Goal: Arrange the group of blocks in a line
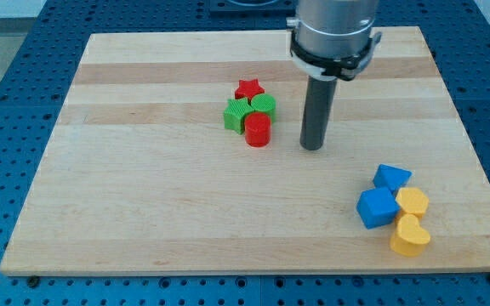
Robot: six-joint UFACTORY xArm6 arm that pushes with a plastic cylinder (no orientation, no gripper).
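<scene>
The wooden board [143,212] carries two clusters. My tip [313,147] holds nothing and rests just right of the red cylinder [258,131]. Touching that cylinder are the green cube [237,114] and green block [264,104], with the red star [248,87] behind them. Far toward the view's lower right of it sit the blue cube [376,208], blue block [391,177], yellow heart [410,237] and yellow block [413,202].

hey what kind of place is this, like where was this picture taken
Probably a robotics lab bench. A wooden board lies on a blue perforated table, an arm's dark rod has my tip down on it, right of a red-and-green block cluster, with blue and yellow blocks at lower right.
</scene>
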